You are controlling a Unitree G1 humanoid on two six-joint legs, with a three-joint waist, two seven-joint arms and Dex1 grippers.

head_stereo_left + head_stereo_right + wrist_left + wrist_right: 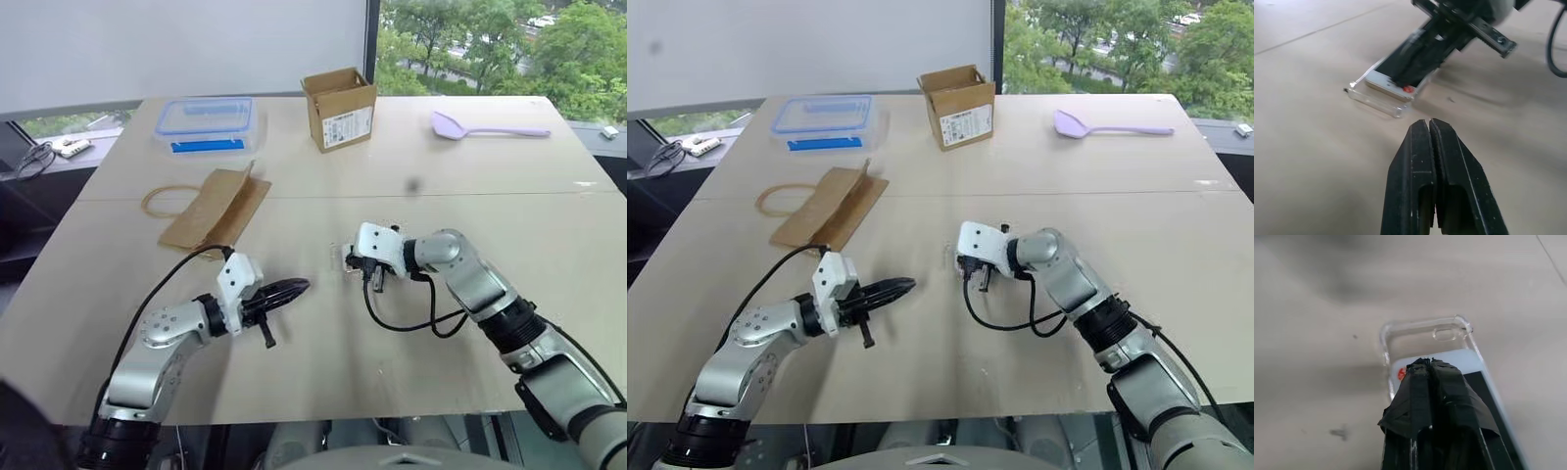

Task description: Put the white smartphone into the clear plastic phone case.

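At the middle of the pale wooden counter (294,372) I see the clear thin plastic phone case (1426,333) lying flat, with the white, black-screened smartphone (1469,363) resting partly inside it, one end of the case unfilled. My right tool (1430,363), fingers pressed together, bears on the phone's white end. My left tool (1430,122), also pressed together and holding nothing, hovers nearby.

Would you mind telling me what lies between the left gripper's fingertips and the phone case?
Nothing: in the left wrist view, only bare table separates the shut left gripper from the clear plastic phone case.
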